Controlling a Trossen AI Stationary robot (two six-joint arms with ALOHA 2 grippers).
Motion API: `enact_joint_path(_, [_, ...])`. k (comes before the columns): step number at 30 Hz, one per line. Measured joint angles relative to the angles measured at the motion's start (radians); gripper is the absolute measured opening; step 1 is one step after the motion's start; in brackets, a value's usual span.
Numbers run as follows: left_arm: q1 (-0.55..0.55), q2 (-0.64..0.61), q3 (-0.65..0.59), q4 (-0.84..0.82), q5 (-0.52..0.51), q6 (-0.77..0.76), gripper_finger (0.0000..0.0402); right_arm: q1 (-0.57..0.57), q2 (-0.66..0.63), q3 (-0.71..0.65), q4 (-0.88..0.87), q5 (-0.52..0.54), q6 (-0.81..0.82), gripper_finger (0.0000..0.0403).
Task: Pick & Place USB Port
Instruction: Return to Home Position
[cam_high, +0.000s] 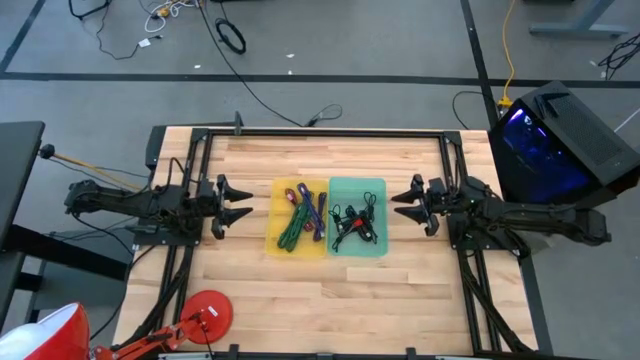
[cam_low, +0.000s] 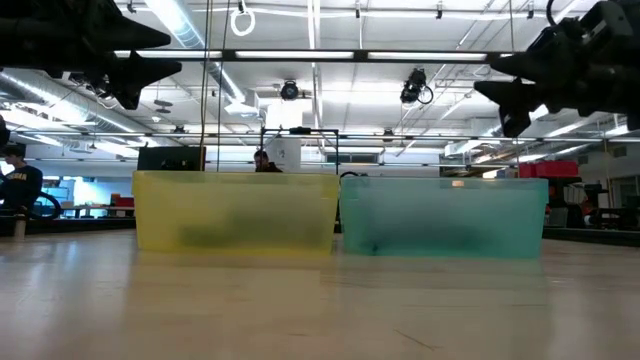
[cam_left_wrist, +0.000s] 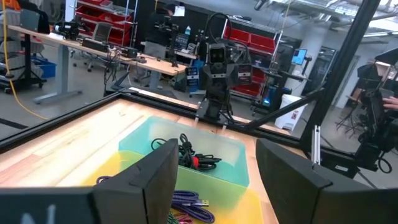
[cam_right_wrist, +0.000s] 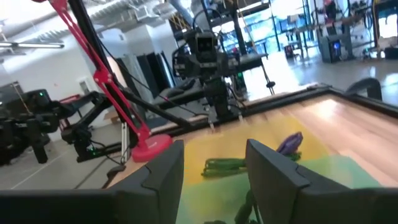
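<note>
Green translucent plastic bin (cam_high: 357, 183) sits mid-table on the pale wood-plank tabletop (cam_high: 300, 300), right beside a yellow translucent plastic bin (cam_high: 275, 246) on the L-arm side. The tangled black charger cables (cam_high: 352, 226), w/ a red bit among them, lie inside the green bin. A green cable (cam_high: 291, 233) & a purple cable (cam_high: 316, 208) lie in the yellow one. L gripper (cam_high: 243, 203) hangs near the yellow bin's outer wall, fingers spread, nothing betw. them. R gripper (cam_high: 400, 204) hangs opposite, near the green bin, fingers apart, empty. In the low view both are above rim height.
</note>
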Motion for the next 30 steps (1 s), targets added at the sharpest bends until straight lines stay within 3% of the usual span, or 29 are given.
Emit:
enact_joint_path(23, [0.000, -0.002, 0.000, 0.000, 0.000, 0.000, 0.0220, 0.002, -0.451, 0.000, -0.010, 0.000, 0.000, 0.0174])
enact_joint_path(30, [0.000, -0.002, 0.000, -0.001, 0.000, 0.000, 0.0220, 0.004, -0.459, 0.001, 0.038, -0.008, 0.000, 0.0174])
